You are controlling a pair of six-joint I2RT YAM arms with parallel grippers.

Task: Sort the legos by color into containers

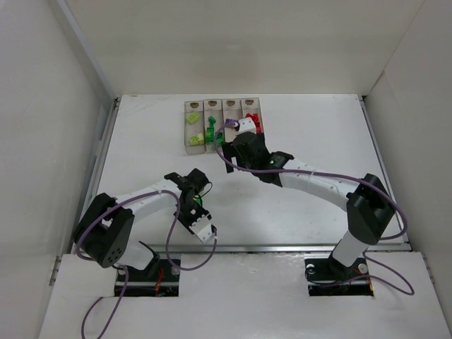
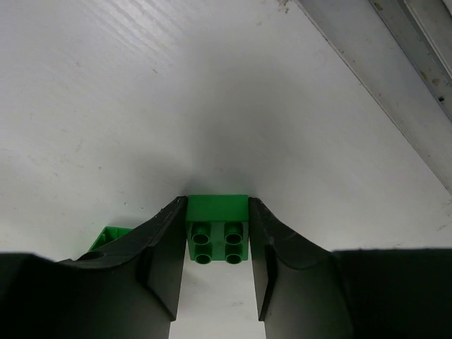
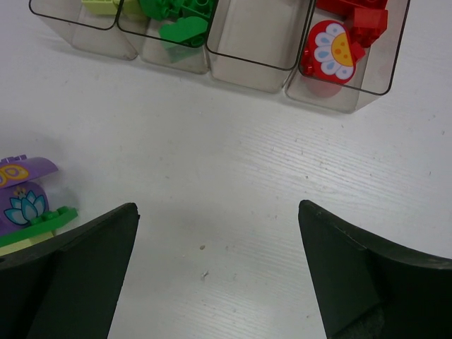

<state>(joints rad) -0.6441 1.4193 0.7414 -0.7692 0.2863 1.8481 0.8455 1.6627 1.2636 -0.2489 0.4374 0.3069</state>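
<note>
— So, how far along is the sorting?

— Partway, I'd judge. Along the top of the right wrist view runs the row of four clear plastic boxes [image 3: 247, 70]. Yellow-green bricks [image 3: 99, 6] lie in the leftmost, dark green bricks [image 3: 180, 28] next, red pieces [image 3: 367, 25] in the rightmost. What shows of the third is bare.

— And what's left?

— A purple flower-printed piece [image 3: 21, 191] waits on the white desk [image 3: 226, 176], at the left edge. The left pincer [image 2: 217, 201] is clenched on a small green studded brick [image 2: 217, 229], low in its view. The right pincer [image 3: 217, 212] gapes, empty.
</note>
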